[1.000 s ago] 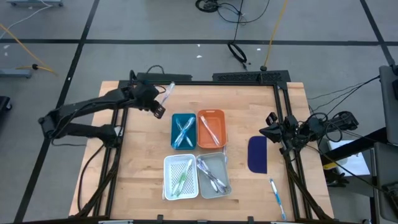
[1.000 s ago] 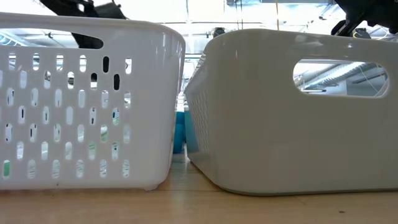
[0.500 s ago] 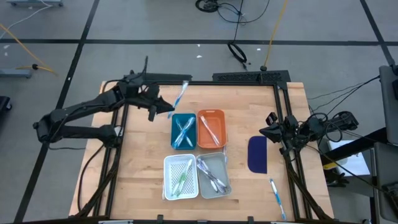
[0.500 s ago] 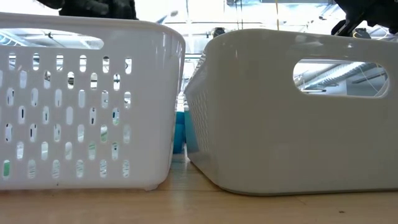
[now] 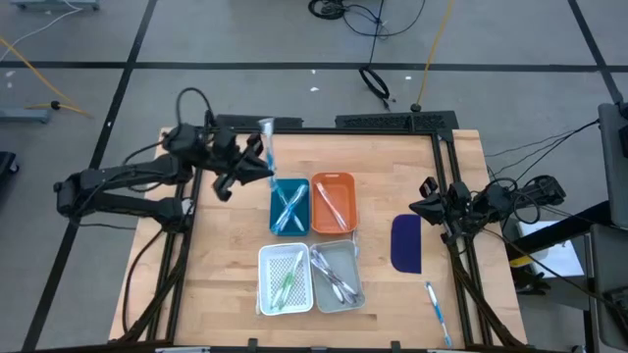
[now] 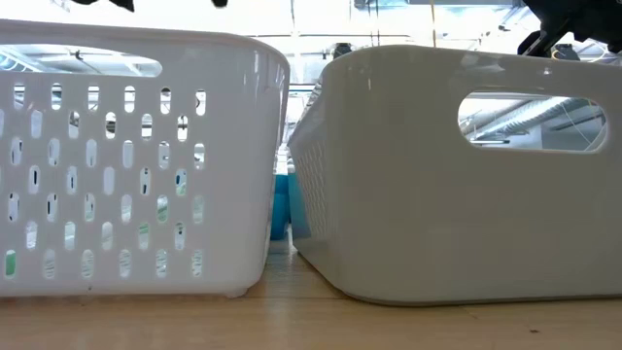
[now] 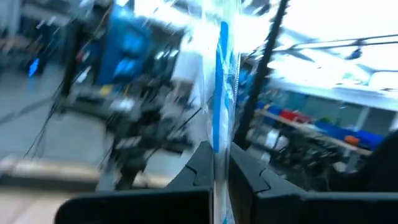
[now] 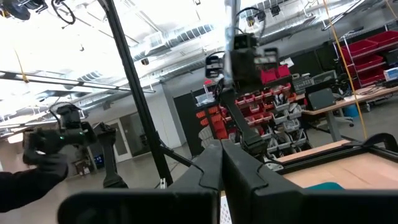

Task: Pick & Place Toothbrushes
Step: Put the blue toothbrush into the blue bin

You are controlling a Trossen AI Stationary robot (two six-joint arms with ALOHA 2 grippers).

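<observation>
Toothbrush (image 5: 267,147) in left end effector (image 5: 253,169)

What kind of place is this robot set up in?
Probably a robotics lab or workshop: a wooden table in a black frame on a bare concrete floor, loose cables lying around, and red parts bins on shelving behind.
</observation>
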